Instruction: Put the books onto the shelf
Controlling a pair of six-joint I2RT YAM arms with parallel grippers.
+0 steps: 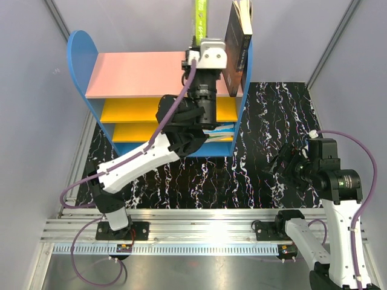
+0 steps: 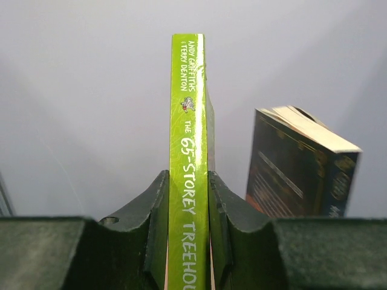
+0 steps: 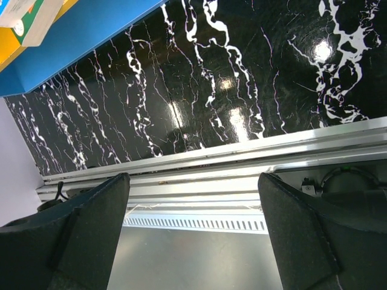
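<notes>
The jaws of the left gripper (image 2: 188, 199) clamp the lime-green book (image 2: 188, 109); those of the right gripper (image 3: 193, 223) stand wide apart, empty.

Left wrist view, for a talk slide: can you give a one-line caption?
Left gripper clamps the lime-green Treehouse book upright, spine toward the camera, with a dark paperback standing beside it.

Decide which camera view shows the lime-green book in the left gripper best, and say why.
The left wrist view: the lime-green book stands centred, spine title readable, clamped in the left gripper. The top external view shows only a sliver of it above the shelf. The right wrist view misses it.
</notes>
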